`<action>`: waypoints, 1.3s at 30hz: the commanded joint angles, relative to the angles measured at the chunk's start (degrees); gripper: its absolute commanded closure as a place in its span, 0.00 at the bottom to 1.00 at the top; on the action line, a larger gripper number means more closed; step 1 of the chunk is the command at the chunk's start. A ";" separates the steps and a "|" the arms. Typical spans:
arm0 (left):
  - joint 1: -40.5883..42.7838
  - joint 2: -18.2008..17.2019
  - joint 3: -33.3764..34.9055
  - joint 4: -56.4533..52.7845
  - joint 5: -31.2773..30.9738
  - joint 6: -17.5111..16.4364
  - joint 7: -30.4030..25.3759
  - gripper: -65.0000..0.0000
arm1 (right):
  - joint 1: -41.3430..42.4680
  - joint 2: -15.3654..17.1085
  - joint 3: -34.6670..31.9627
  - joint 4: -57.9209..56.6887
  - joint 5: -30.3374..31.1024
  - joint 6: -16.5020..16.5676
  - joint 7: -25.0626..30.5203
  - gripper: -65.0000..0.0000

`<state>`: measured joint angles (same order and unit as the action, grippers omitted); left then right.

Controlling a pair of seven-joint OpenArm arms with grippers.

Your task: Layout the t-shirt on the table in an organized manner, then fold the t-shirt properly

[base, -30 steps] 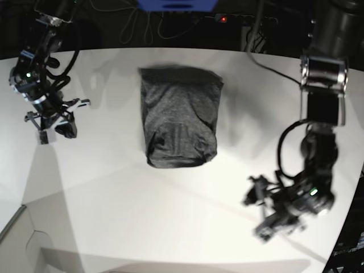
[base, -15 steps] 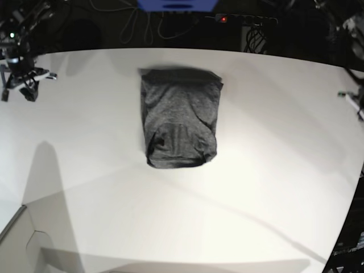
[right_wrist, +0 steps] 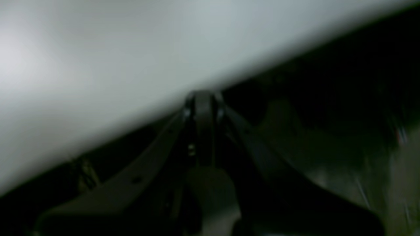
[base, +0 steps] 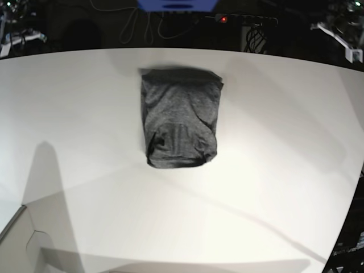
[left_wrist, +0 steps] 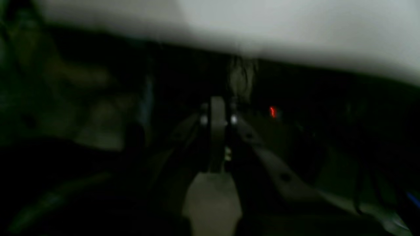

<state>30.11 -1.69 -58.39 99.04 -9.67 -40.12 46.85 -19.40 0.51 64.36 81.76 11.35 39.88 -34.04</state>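
Both arms sit pulled back off the table (base: 273, 170), only bits showing at the base view's top corners. Left gripper (left_wrist: 218, 108) jaws pressed together, holding nothing, aimed past the table edge into the dark. Right gripper (right_wrist: 203, 98) same, closed and empty. Shirt (base: 180, 116) lies folded into a compact rectangle, mid-table toward the far edge.

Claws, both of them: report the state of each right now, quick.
Left claw: closed, holding nothing.
Right claw: closed, holding nothing; the t-shirt lies folded on the table, apart from both.
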 commanded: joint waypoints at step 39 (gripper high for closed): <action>-24.44 -7.93 34.35 -93.55 20.70 31.55 -57.27 1.00 | 0.89 4.81 -23.43 -74.06 -35.84 -34.38 68.28 1.00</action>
<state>5.43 -8.49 -23.99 5.26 11.40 -9.26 -9.91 -17.91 4.78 40.56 7.60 -24.93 5.02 32.99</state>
